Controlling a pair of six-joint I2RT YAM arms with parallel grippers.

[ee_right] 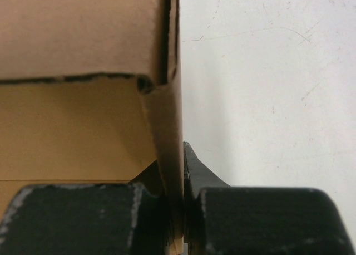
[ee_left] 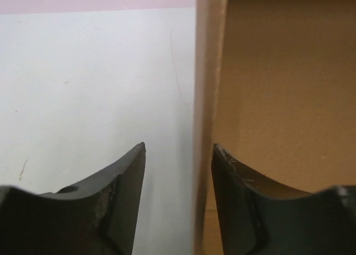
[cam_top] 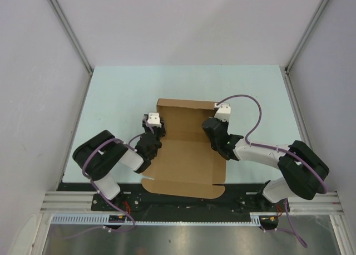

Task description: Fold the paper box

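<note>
The paper box (cam_top: 183, 155) lies mid-table as a shallow brown tray, its far wall and side walls raised and a rounded front flap (cam_top: 183, 188) flat toward the arms. My left gripper (cam_top: 157, 133) straddles the left side wall (ee_left: 208, 71). Its jaws stand apart. The right finger (ee_left: 239, 182) is inside, close to the cardboard, and the left finger (ee_left: 119, 177) is outside with a gap to the wall. My right gripper (cam_top: 215, 131) is shut on the right side wall (ee_right: 169, 121), pinching it near the folded far corner (ee_right: 146, 83).
The box rests on a pale green table (cam_top: 122, 93) enclosed by white walls. An aluminium rail (cam_top: 67, 200) and a cable tray run along the near edge behind the arm bases. Purple cables loop over both arms.
</note>
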